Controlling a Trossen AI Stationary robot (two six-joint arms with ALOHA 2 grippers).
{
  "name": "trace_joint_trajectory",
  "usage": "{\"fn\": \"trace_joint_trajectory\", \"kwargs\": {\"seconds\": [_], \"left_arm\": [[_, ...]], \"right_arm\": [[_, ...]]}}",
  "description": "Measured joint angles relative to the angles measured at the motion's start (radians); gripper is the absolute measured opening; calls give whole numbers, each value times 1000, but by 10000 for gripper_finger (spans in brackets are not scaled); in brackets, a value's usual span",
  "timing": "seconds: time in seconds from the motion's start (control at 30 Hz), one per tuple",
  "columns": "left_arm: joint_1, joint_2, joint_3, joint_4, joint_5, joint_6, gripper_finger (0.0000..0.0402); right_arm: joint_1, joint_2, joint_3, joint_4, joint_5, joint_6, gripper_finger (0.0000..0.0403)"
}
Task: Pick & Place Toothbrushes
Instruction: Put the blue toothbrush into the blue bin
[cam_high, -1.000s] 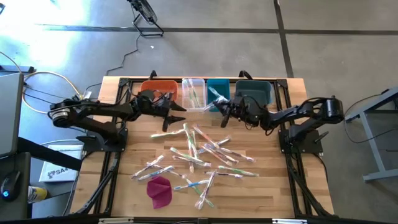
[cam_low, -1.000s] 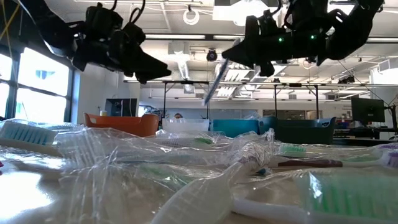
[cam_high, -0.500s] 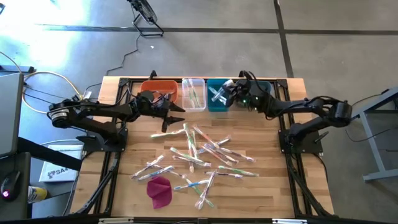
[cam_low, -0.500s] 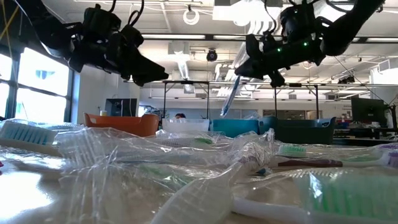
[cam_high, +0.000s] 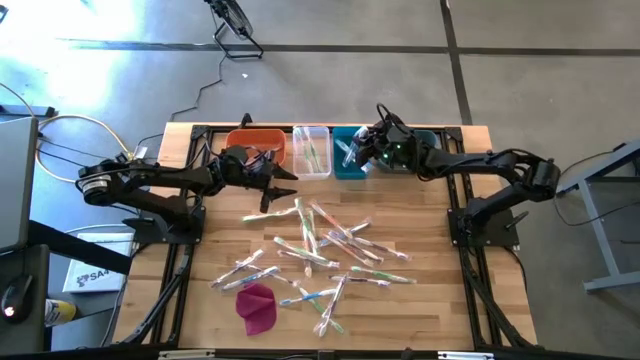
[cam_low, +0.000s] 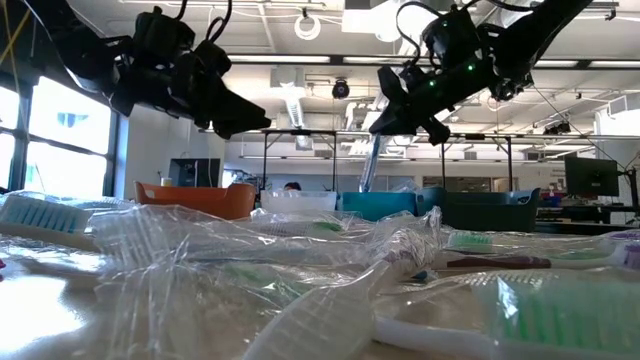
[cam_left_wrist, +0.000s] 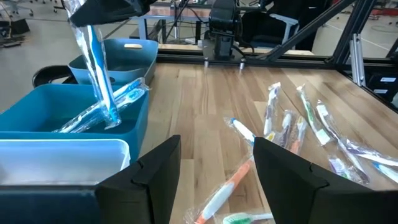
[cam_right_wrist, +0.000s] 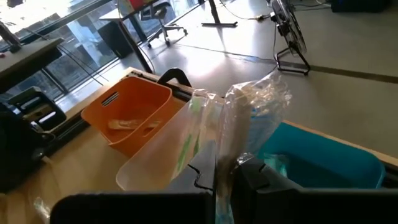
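Several wrapped toothbrushes lie scattered flat on the wooden table. My right gripper hangs over the teal bin at the far edge, shut on a blue toothbrush in its clear wrapper. The brush hangs down into that bin, where another wrapped brush lies. My left gripper stands open and holds nothing, above the table just in front of the orange bin. My right gripper pinches the upper end of the blue toothbrush's clear wrapper between its two fingers, which reach out nearly level over the teal bin. The brush hangs almost upright below the fingers. Its lower end is down inside the bin.
Along the far edge stand an orange bin, a clear bin with brushes in it, the teal bin and a darker teal bin. A magenta cloth lump lies near the front left. Black frame rails border the table.
My right gripper has carried the blue toothbrush toward the far edge, from above the table to over the teal bin, and has tipped a little downward. The brush, slanted before, now hangs nearly upright with its lower end in the bin.
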Motion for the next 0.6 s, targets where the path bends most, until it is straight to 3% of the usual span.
{"fn": "trace_joint_trajectory", "kwargs": {"seconds": [0.6], "left_arm": [[0, 1, 0, -3, 1, -15, 199]], "right_arm": [[8, 39, 0, -53, 17, 67, 8]]}}
